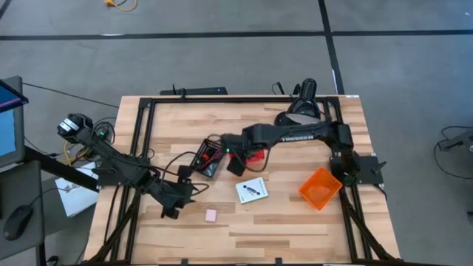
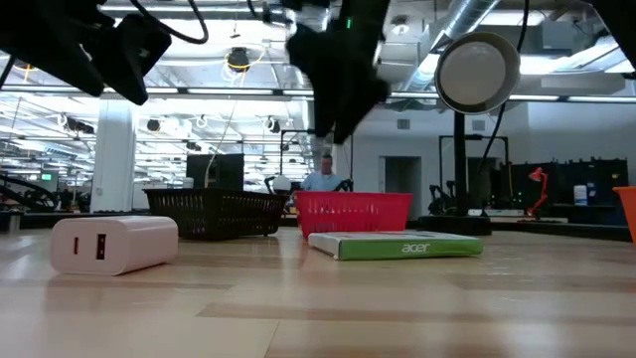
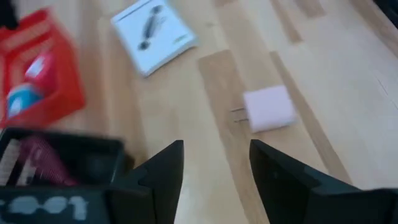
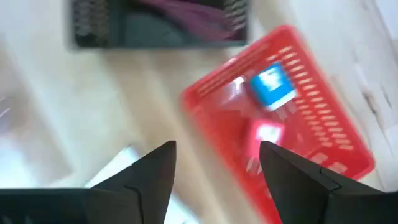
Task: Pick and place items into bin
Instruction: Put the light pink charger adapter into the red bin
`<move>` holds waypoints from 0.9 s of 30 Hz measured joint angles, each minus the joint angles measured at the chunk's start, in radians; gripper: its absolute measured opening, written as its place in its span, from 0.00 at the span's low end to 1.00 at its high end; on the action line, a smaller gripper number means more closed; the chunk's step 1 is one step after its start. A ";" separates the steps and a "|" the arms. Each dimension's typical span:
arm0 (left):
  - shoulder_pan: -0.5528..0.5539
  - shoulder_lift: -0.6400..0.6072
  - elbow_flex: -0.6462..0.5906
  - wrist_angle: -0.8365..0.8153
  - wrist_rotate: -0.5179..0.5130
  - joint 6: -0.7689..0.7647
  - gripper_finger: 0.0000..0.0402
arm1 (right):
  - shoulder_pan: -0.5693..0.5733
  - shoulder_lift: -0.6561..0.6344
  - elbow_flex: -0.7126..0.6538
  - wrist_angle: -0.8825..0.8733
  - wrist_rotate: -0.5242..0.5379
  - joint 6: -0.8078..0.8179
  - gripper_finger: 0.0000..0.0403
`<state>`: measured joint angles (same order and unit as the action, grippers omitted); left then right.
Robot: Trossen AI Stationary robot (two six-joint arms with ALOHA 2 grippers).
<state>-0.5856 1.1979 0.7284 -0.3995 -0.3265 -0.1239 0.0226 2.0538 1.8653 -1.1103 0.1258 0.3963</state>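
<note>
Left gripper (image 1: pixel 171 210): hanging over the table's near-left part, fingers (image 3: pixel 163 171) partly open, holding nothing.
Pink block (image 1: pixel 211 215): lying flat on bare wood just beside the left gripper, at about 3 o'clock from it in the high view; in the left wrist view it is sitting ahead of the open gap, a little toward the right finger.
Nearer arm: the left one, clearly.
Right gripper (image 1: pixel 235 164): hovering mid-table over the red basket (image 4: pixel 311 124), fingers (image 4: pixel 152 174) apart and empty.
White card (image 1: pixel 252 191): resting at 5 o'clock from the right gripper, its black piece running diagonally.
Baskets: the red basket is already holding a blue cube (image 4: pixel 272 86); the black basket (image 1: pixel 206 159) is sitting at its 9 o'clock.
Orange bin (image 1: pixel 320 187): standing well apart, at 3 o'clock.
</note>
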 joint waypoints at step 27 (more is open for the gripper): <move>-0.038 0.584 0.300 -0.004 0.077 0.791 0.46 | 0.526 -0.005 0.489 -0.439 0.220 0.450 0.56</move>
<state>-0.6231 1.7816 1.0283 -0.4038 -0.2490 0.6667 0.5486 2.0486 2.3547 -1.5494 0.3458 0.8458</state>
